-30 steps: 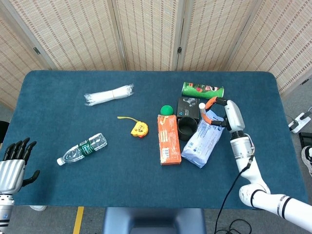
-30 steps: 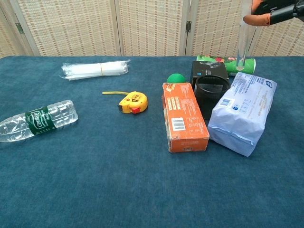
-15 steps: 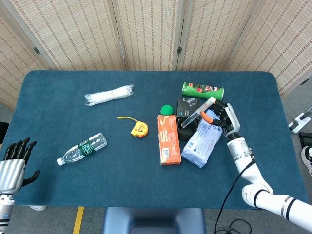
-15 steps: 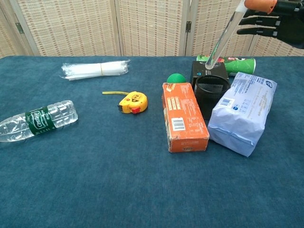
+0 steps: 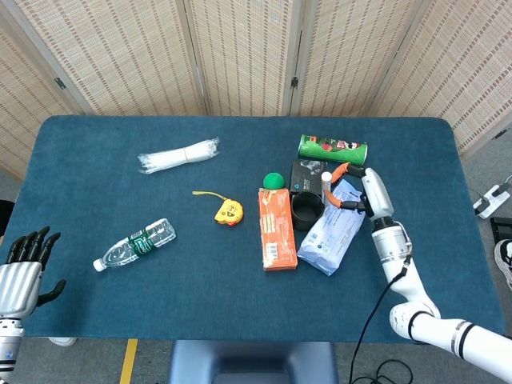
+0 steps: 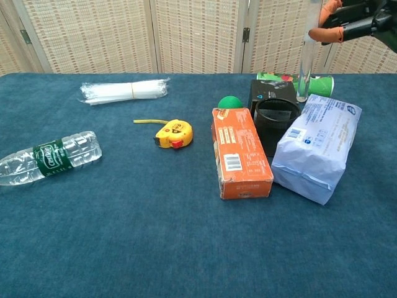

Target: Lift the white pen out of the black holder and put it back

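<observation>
The white pen (image 6: 305, 56) hangs upright, pinched near its top by my right hand (image 6: 355, 18), whose orange-tipped fingers (image 6: 325, 34) press on it. Its lower end is just above the rear right rim of the black holder (image 6: 273, 121), not inside it. From the head view the pen (image 5: 326, 182) shows end-on beside my right hand (image 5: 357, 192), just right of and behind the holder (image 5: 306, 210). My left hand (image 5: 22, 268) hovers off the table's near left corner, fingers apart and holding nothing.
An orange box (image 5: 277, 228) lies against the holder's left side and a white-blue pack (image 5: 330, 230) against its right. Behind it are a black box (image 5: 308, 174), a green ball (image 5: 274, 181) and a green can (image 5: 333, 148). Further left lie a tape measure (image 5: 227, 212), a bottle (image 5: 136, 244) and a white bundle (image 5: 178, 154).
Half a second ago the pen leaned with its lower end over the holder. It now stands upright again, its tip nearer the holder's right rim, and the right hand has shifted slightly.
</observation>
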`<state>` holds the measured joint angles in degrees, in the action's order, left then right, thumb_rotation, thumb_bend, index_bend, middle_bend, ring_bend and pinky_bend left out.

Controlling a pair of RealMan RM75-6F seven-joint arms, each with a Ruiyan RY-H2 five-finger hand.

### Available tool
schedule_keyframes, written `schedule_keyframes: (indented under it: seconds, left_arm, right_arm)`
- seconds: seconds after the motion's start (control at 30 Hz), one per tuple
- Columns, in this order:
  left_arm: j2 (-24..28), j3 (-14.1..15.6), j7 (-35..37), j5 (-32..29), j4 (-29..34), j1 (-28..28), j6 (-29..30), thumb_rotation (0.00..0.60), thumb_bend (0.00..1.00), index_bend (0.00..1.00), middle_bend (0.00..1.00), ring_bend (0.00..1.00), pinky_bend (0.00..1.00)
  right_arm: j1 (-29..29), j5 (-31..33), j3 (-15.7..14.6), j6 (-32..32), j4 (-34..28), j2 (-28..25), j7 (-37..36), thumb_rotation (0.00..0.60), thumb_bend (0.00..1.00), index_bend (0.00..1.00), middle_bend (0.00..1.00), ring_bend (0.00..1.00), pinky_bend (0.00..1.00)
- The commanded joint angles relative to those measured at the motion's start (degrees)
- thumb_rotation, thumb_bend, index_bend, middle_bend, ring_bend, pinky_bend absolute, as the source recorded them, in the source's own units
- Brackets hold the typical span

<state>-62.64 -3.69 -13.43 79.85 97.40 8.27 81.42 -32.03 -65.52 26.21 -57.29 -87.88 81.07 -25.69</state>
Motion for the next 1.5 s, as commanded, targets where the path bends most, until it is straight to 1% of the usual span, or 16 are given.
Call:
schedule_keyframes:
  seconds: [0.03,0.13,0.3,0.63,0.87,1.03,1.2,1.37,1.43,1.5]
  left_arm:
    - [0.0,0.1,0.0,0.0,0.0,0.0,0.0,0.6,0.3,0.14,0.08,0.05,0.12]
    - [0.0,0.1,0.1,0.0,-0.1,0.0,0.0,0.6,0.3,0.14,0.08,0.05,0.12]
    - [-0.1,0.1,0.0,0.1,0.0,0.1,-0.1,0.6,0.3,0.14,0.08,0.05,0.12]
    - [-0.2,0.1,0.0,-0.1,-0.1,0.0,-0.2,0.6,0.3,0.14,0.08,0.05,0.12]
    - [0.0,0.4,0.1,-0.1,0.0,-0.1,-0.4,0.6,0.3,0.14,0.08,0.05,0.12]
    - [0.2,0.5,0.4,-0.3,0.0,-0.3,-0.4,0.6,0.3,0.14,0.08,0.05,0.12]
    - [0.1,0.7,0.5,-0.4,-0.1,-0.5,-0.4,0.6,0.3,0.14,0.08,0.05,0.12]
    - [0.2,0.7,0.6,-0.3,-0.1,-0.6,-0.1,0.6,0.3,0.14,0.08,0.05,0.12]
    - [0.2,0.7,0.6,-0.3,0.0,-0.7,-0.1,0.6,0.3,0.14,0.08,0.05,0.12]
    - [0.1,0.7,0.6,-0.2,0.0,-0.7,-0.1,0.6,0.3,0.14,0.08,0.05,0.12]
  right_arm:
    - [-0.3,3.7,2.1,7.2,-2.9,-2.7,-19.5,0.6,0.46,0.67,0.55,0.36,0.29]
    - [-1.1,3.2,1.2,5.2,-0.6,-1.1,-15.7,0.6,0.46,0.67,0.55,0.36,0.29]
    - [-2.1,3.3,0.6,3.7,1.3,1.2,-13.0,0.6,0.47,0.67,0.55,0.36,0.29]
    - [-4.6,3.3,-1.0,3.9,5.5,4.5,-7.8,0.6,0.46,0.67,0.55,0.36,0.29]
    - [-5.7,-0.8,-3.3,4.4,10.1,7.6,-9.5,0.6,0.46,0.67,0.54,0.36,0.28]
    - [-6.4,-4.9,-5.9,4.3,14.6,9.6,-10.0,0.6,0.46,0.67,0.49,0.31,0.21]
    - [-6.8,-6.4,-6.9,3.5,19.2,12.3,-11.2,0.6,0.46,0.66,0.46,0.28,0.18]
    - [-7.2,-7.0,-7.6,3.4,22.1,13.9,-11.4,0.6,0.46,0.6,0.42,0.25,0.15]
    - [-7.3,-7.3,-8.0,3.5,22.8,14.1,-11.1,0.6,0.46,0.53,0.38,0.21,0.13]
    - [-7.4,-7.7,-8.5,4.0,23.1,14.0,-10.8,0.6,0.46,0.43,0.33,0.16,0.11]
